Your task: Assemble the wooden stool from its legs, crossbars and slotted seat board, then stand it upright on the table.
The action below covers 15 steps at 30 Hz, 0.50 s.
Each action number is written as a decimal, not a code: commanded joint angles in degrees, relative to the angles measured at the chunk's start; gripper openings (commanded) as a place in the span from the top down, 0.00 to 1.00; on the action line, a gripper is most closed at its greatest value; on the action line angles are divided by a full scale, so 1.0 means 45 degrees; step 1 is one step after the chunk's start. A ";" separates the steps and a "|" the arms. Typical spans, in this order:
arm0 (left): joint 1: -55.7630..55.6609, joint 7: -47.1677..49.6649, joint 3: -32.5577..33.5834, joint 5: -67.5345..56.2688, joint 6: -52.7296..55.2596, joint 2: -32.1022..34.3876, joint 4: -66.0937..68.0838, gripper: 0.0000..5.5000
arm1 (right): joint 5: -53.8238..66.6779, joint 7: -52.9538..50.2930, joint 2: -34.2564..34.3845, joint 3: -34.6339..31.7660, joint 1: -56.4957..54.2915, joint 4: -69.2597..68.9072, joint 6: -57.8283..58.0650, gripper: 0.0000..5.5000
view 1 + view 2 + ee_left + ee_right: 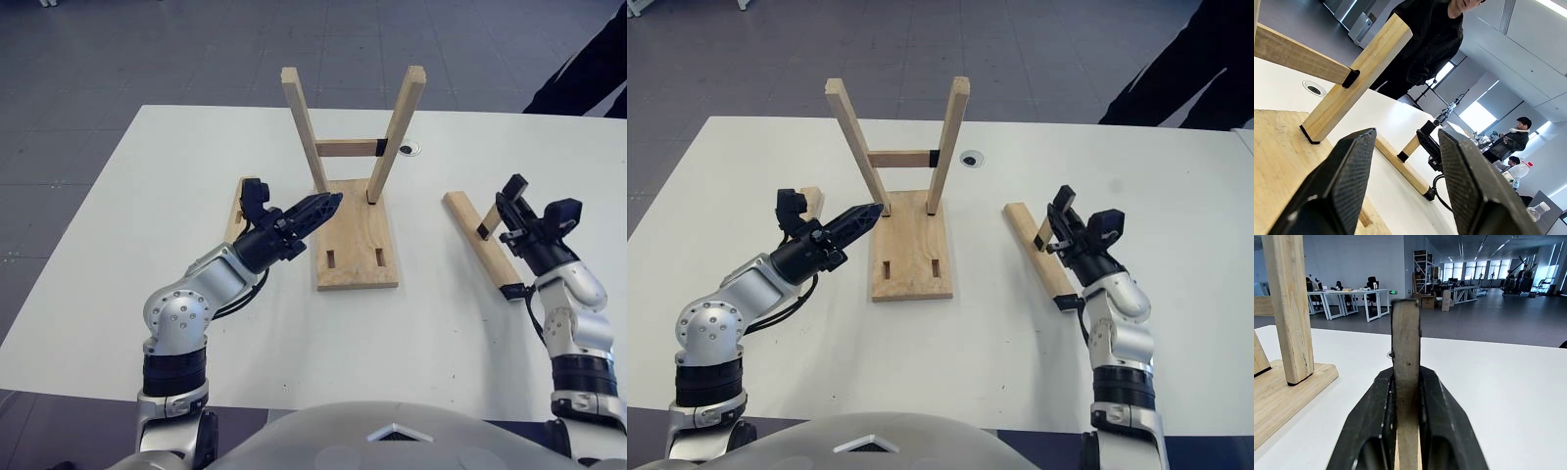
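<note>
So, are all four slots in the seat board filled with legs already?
No, the two near slots in the seat board are empty; only the far pair holds legs.

Two legs [305, 127] with a crossbar [345, 148] stand on the far end of the board [358, 257] and block the way there. The near slots [331, 258] are open from above. The table [421, 255] is free between board and right frame [475, 240], clamped by the right gripper [1063, 217]. The left gripper [331, 206], fingers apart, hangs at the left edge of the board.
</note>
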 commanded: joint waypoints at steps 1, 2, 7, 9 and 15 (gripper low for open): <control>-0.0079 0.0131 0.0082 0.0133 0.0189 0.0140 0.0034 0.58 | -0.1521 -0.0351 0.1201 0.0693 0.2891 0.2910 -0.0867 0.93; -0.0056 0.0134 0.0078 0.0144 0.0183 0.0131 0.0044 0.58 | -0.1417 -0.0335 0.1408 0.0646 0.3010 0.3325 -0.1124 0.93; -0.0021 0.0139 0.0020 0.0220 0.0154 0.0091 0.0071 0.58 | -0.1198 -0.0230 0.1859 0.0759 0.3000 0.4588 -0.1833 0.93; -0.0046 0.0126 -0.0012 0.0254 0.0156 0.0092 0.0097 0.58 | -0.1135 -0.0186 0.1771 0.0744 0.2771 0.4864 -0.1830 0.93; 0.0040 0.0084 -0.0030 0.0321 0.0083 0.0084 0.0040 0.58 | -0.0718 -0.0254 0.1632 0.0971 0.1656 0.3493 -0.1062 0.93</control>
